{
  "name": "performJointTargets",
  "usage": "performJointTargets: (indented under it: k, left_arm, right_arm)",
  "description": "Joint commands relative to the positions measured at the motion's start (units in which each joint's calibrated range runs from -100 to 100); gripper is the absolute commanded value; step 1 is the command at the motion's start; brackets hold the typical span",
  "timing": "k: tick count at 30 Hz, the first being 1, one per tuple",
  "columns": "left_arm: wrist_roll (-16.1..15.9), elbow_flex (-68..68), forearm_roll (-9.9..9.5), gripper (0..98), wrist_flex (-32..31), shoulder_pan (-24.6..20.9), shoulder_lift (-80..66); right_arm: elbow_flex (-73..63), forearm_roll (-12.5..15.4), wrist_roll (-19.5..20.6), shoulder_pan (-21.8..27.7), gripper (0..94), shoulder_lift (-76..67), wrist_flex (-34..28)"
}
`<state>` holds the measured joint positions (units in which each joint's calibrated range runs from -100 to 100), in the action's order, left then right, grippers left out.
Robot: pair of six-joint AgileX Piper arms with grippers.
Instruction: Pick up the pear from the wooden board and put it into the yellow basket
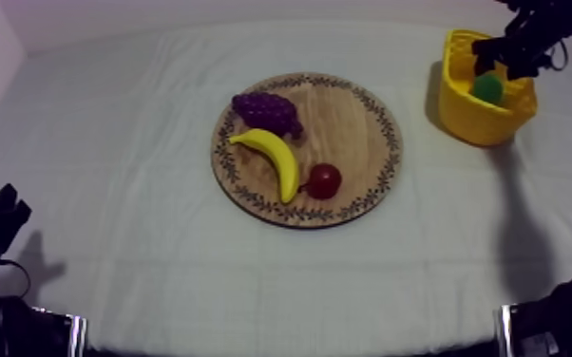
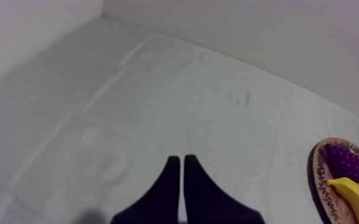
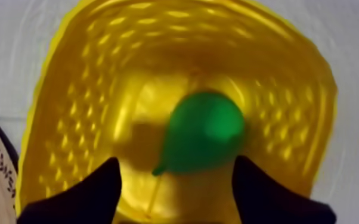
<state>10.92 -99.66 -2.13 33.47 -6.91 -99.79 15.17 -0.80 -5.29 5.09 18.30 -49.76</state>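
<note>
The pear is inside the yellow basket, which stands on the desk at the far right, well apart from the wooden board. The right tool hangs directly over the basket's opening. In the right wrist view its two black fingers stand wide apart, with the green pear beyond them against the basket's yellow inside. The fingers have hold of nothing. I cannot tell if the pear already lies on the bottom. A piece of the board's patterned rim shows just beside the basket in that view.

On the board there are three fruits. The bunch of grapes is at the far left part, and the banana lies just beside it, toward the front. The small red fruit is at the lower end of the banana, touching it or nearly so.

The left tool is low over the bare cloth at the left side of the desk, well apart from the board. Its fingers lie together as a narrow wedge and hold nothing.
</note>
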Motion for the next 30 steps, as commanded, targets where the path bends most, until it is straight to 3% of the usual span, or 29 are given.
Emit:
performJointTargets:
  k: [1,2,4,8,15,22,30]
  left_arm:
    - [0.0,0.0,0.01,0.1,0.0,0.0,0.0]
    - [0.0,0.0,0.01,0.1,0.0,0.0,0.0]
    - [0.0,0.0,0.01,0.1,0.0,0.0,0.0]
    - [0.0,0.0,0.01,0.1,0.0,0.0,0.0]
    - [0.0,0.0,0.01,0.1,0.0,0.0,0.0]
    - [0.0,0.0,0.01,0.1,0.0,0.0,0.0]
    - [0.0,0.0,0.01,0.1,0.0,0.0,0.0]
  right_arm:
    - [6.4,0.8,-1.0,0.6,35.3,-6.6,1.5]
    - [8.9,0.8,-0.9,0.8,24.9,-9.4,2.2]
    - [14.6,0.4,-0.1,1.0,12.6,-15.7,3.7]
    - [28.2,-1.4,2.8,0.6,3.6,-31.0,7.1]
    - [48.5,-5.5,9.2,-2.5,1.0,-61.8,5.9]
    - [64.8,-5.9,8.2,-4.0,0.8,-89.5,3.7]
    - [77.4,-6.1,8.6,-5.4,0.7,-106.0,1.2]
